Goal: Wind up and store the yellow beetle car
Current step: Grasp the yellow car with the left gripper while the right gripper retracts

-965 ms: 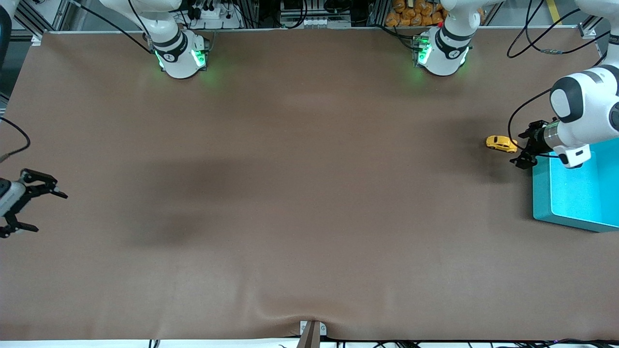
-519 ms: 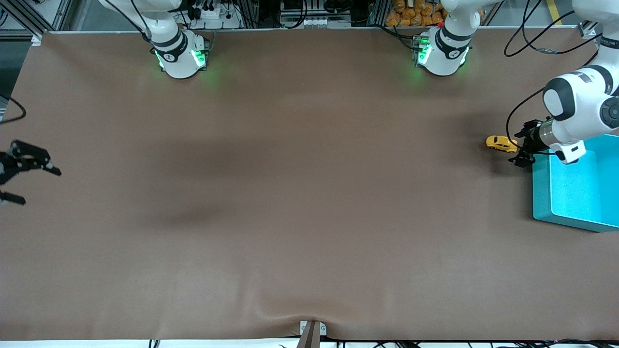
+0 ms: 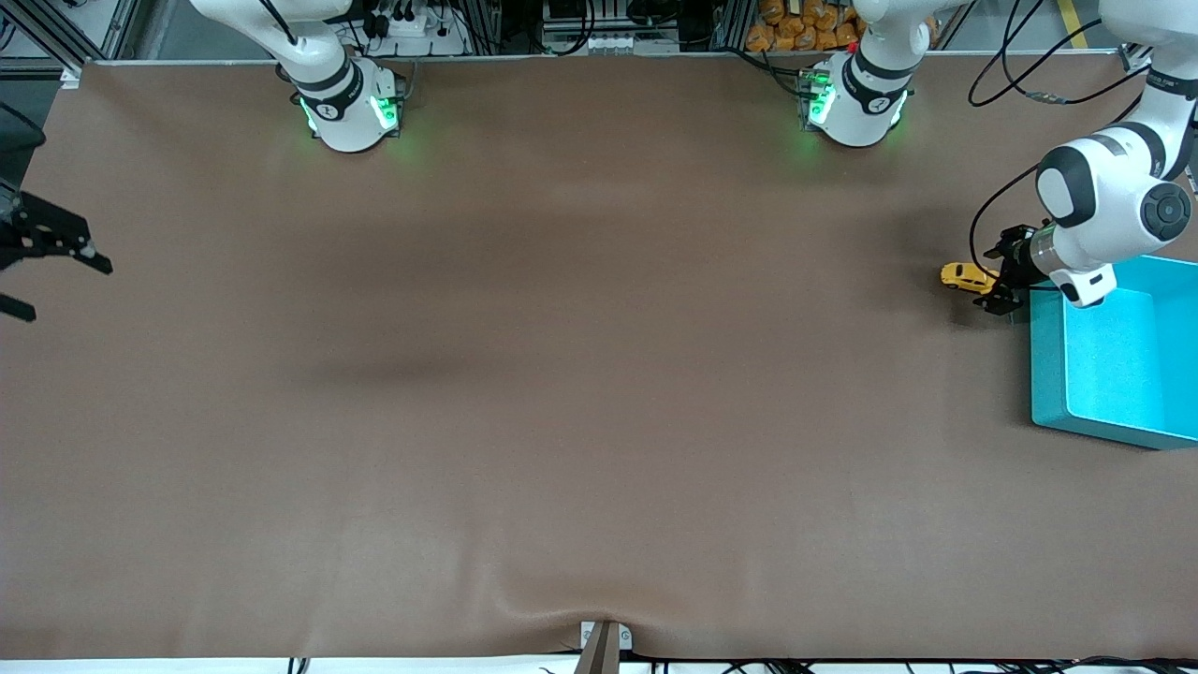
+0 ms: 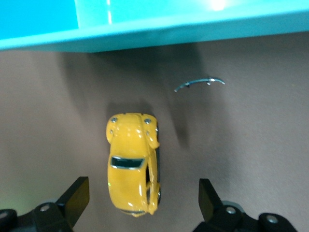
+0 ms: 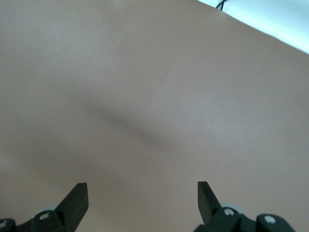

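Note:
The yellow beetle car (image 3: 968, 276) stands on the brown table beside the teal bin (image 3: 1046, 374), toward the left arm's end. In the left wrist view the car (image 4: 132, 162) lies with one end between my fingers. My left gripper (image 3: 998, 281) is low over the table at the car's end nearest the bin, open and holding nothing; it also shows in its own view (image 4: 141, 199). My right gripper (image 3: 54, 285) is open and empty over the table's edge at the right arm's end, and its own view (image 5: 142, 198) shows bare table and the table's edge.
The teal bin's wall (image 4: 145, 34) stands close to the car. A small curved metallic mark (image 4: 199, 83) lies on the table between the car and the bin. Both arm bases (image 3: 348, 108) stand along the table's back edge.
My left gripper has slid closer to the car, so the car's end is now between its fingers. My right gripper has moved away from the front camera along the table's end.

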Controlling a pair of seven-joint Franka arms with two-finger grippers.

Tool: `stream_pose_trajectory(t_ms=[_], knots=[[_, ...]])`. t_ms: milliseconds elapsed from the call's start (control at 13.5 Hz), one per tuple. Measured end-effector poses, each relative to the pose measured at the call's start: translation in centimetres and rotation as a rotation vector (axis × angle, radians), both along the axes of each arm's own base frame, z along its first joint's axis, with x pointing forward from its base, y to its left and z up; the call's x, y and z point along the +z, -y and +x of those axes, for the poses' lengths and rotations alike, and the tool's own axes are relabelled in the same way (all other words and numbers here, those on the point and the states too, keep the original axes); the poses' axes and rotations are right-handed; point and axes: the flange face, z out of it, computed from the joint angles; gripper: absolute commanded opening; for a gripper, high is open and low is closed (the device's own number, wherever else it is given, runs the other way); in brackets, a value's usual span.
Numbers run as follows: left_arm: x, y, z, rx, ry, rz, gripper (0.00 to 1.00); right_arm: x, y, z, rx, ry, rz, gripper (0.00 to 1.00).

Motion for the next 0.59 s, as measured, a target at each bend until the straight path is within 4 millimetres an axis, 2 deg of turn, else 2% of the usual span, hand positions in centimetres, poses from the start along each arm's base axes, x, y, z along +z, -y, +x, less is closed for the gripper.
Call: stream_pose_trajectory(t_ms=[148, 371, 519, 594], knots=[[-0.4, -0.4, -0.6, 0.014, 0.011, 0.003, 1.0, 0.5, -0.6, -1.3, -0.111, -0.042, -0.031, 1.0], [-0.9, -0.7, -1.4, 0.025, 0.022, 0.007, 1.0, 1.4, -3.9, -2.9, -0.259, -0.091, -0.101, 1.0], [-1.1, -1.0, -1.9, 0.033, 0.024, 0.007, 1.0, 1.6, -4.5, -3.7, -0.315, -0.1, -0.115, 1.0], [-1.2, -1.0, -2.0, 0.035, 0.024, 0.007, 0.96, 1.5, -4.3, -4.0, -0.328, -0.104, -0.119, 1.0]])
